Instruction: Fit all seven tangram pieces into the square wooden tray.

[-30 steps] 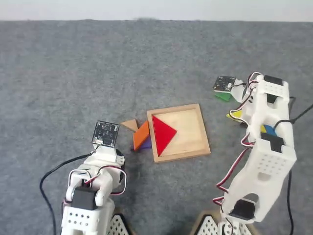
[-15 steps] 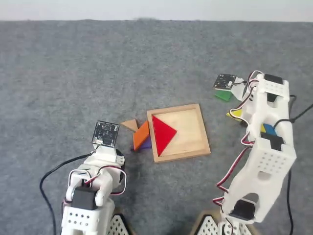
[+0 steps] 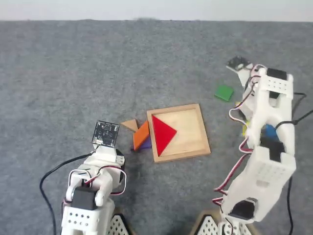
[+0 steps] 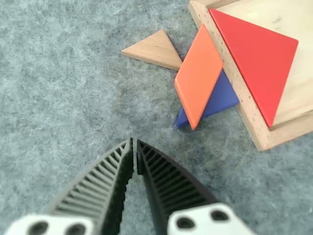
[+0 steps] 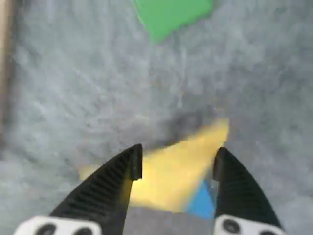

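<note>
The square wooden tray [image 3: 188, 128] lies mid-table with a red triangle [image 3: 162, 132] in its left half. Against its left edge an orange parallelogram [image 3: 142, 135] rests on a dark blue triangle [image 4: 217, 100], beside a wooden triangle [image 3: 130, 125]. My left gripper [image 4: 134, 145] is shut and empty, hovering over bare carpet short of these pieces. A green square [image 3: 224, 92] lies to the right of the tray. My right gripper [image 5: 176, 159] is open low over a yellow triangle [image 5: 171, 178], one finger at each side, with a light blue piece [image 5: 203, 204] just to its right.
Grey carpet covers the table, with wide free room at the back and left. The right arm [image 3: 266, 142] stands over the pieces to the right of the tray. The tray's edge [image 5: 5, 49] shows at the side of the right wrist view.
The right arm's wrist has swung toward the far side, uncovering the green square. The left arm and the pieces by the tray have not moved.
</note>
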You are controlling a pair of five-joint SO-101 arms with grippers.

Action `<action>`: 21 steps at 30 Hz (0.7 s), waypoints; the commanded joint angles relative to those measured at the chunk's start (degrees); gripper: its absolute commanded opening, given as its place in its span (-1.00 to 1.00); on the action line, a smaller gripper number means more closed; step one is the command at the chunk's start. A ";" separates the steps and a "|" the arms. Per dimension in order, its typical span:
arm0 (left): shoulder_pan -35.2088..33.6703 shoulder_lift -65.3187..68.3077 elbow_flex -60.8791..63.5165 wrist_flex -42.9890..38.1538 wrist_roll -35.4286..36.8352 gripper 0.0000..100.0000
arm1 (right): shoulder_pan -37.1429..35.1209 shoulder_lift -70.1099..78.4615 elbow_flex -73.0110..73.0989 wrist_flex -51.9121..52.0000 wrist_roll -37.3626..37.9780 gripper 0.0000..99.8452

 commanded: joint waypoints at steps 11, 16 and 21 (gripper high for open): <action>0.09 -0.70 -0.75 0.35 0.70 -0.98 | -7.96 -10.15 -1.23 5.23 -35.60 -0.54; 0.09 -0.70 -0.75 0.35 0.70 -0.98 | -1.27 -10.15 1.32 5.41 -69.01 -0.47; 0.09 -0.70 -0.75 0.35 0.70 -0.98 | 1.54 -7.08 4.48 4.35 -80.62 -0.46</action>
